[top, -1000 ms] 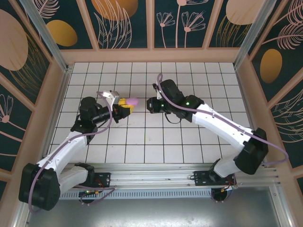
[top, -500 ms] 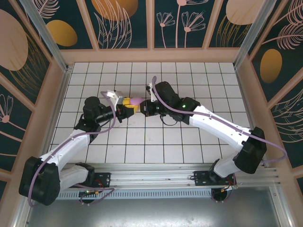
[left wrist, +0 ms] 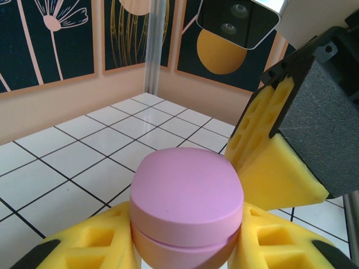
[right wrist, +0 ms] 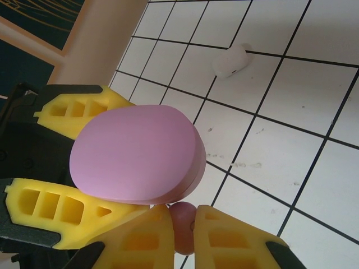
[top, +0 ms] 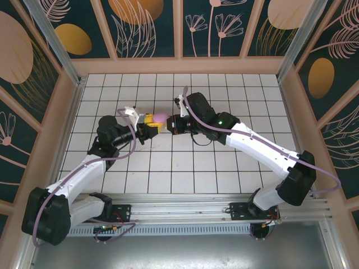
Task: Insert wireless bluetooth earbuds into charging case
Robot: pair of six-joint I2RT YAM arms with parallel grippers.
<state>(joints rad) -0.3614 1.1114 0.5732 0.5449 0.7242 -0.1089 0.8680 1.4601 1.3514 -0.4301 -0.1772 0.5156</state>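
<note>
Yellow foam, cut through with small rectangular hollows, pads the left arm's fingers [left wrist: 95, 244]. They are clamped on the charging case [left wrist: 188, 196] from both sides, holding it above the tiled table [right wrist: 314, 101]. That case is a smooth, matte, pink-purple pebble, rounded at every edge, with a thin seam round its middle where the lid sits shut. Right up against it are the right arm's fingers [right wrist: 230, 241], the same spongy yellow on black backing. They are pressed together on a pink earbud [right wrist: 182, 227], a glossy little nub pinched between their tips just under the case's rim; whether it touches the case I cannot tell. From the left wrist, one of the right arm's pads stands tilted just beside the case. Well apart from all this, a white glare of light lies alone on the glazed white tiles, a small rounded bean shape across a dark grout line. Seen from above, the two arms meet nose to nose over the middle of the table
</note>
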